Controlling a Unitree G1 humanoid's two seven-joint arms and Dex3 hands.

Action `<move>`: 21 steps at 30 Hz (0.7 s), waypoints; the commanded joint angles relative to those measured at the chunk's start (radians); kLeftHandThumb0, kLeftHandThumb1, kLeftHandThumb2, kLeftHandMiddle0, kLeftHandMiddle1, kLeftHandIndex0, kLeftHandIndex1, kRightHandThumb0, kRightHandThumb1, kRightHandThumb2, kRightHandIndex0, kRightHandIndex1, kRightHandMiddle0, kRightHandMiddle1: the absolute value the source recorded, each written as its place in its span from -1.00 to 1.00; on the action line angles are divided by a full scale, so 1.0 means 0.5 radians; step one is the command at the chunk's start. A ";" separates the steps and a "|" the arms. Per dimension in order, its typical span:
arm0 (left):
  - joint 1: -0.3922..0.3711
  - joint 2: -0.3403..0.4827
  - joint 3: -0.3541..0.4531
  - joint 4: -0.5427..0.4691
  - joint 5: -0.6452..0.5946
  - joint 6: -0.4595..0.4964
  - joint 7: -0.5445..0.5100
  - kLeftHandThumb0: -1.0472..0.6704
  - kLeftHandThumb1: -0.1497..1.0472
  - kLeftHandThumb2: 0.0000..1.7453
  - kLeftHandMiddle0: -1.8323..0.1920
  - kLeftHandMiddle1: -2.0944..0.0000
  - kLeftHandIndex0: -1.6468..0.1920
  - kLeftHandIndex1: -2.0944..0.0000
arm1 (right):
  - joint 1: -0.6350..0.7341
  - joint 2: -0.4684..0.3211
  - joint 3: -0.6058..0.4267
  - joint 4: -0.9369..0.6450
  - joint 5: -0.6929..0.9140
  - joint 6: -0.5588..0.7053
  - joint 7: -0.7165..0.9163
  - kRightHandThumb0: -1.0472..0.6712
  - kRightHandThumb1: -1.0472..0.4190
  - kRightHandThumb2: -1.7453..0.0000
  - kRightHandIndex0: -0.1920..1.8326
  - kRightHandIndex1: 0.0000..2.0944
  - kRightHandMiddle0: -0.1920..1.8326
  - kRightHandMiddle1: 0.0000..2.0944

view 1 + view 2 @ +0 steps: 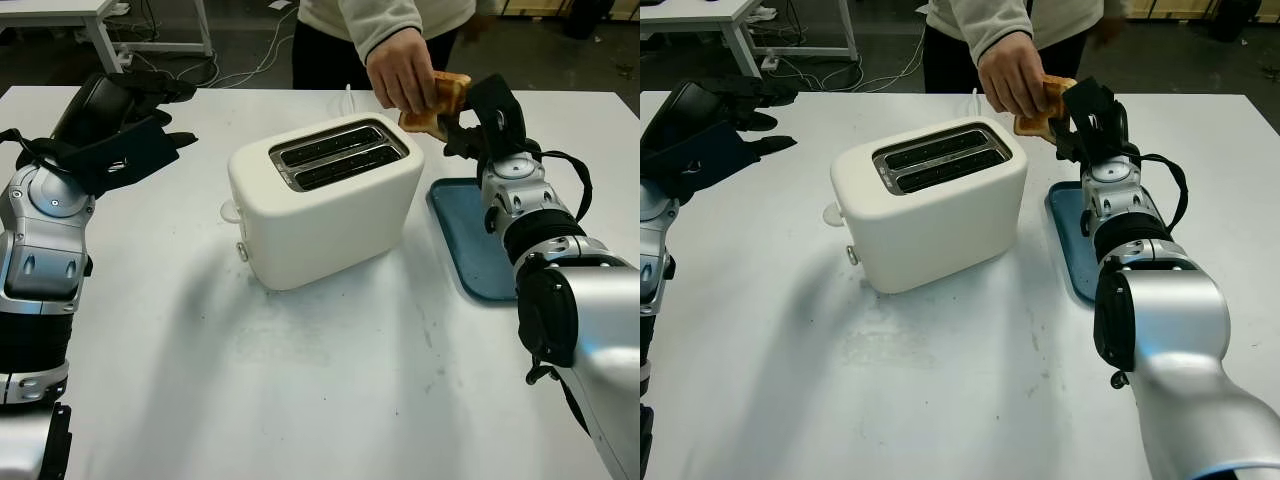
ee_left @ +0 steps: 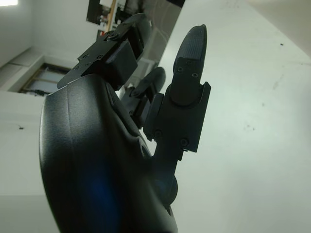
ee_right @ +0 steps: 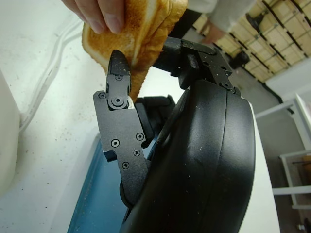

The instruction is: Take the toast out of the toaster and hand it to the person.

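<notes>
From the left eye view we see the white toaster (image 1: 325, 200) standing mid-counter (image 1: 300, 390), its two slots dark; the right hand (image 1: 478, 118) is raised past the toaster's far right corner, above the far end of a blue tray (image 1: 470, 240) that lies on the counter just right of the toaster; its fingers are closed on the toast (image 1: 443, 100), and a person's hand (image 1: 402, 68) reaching from the far side of the counter also grips that toast from above; the left hand (image 1: 125, 125) is held open above the counter's far left, well apart from the toaster, holding nothing.

From the right eye view we see the same handover: the toast between the person's fingers and the black right hand, both touching it; a white cord (image 1: 975, 100) runs off behind the toaster.

From the left wrist view we see the left hand's black shell and fingers (image 2: 192, 53) over bare white counter, nothing between them.

From the right wrist view we see the toast pinched between a black finger (image 3: 118, 80) and the rest of the right hand; the person's fingertips hold its upper part; the blue tray lies below.
</notes>
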 commanded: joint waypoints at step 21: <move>0.144 -0.016 0.129 -0.123 -0.091 0.053 0.006 -0.31 0.79 -0.88 0.19 0.78 0.06 1.00 | 0.062 -0.115 0.079 -0.119 -0.006 -0.254 0.350 -0.66 -0.83 0.78 -0.67 -0.96 -0.71 -0.96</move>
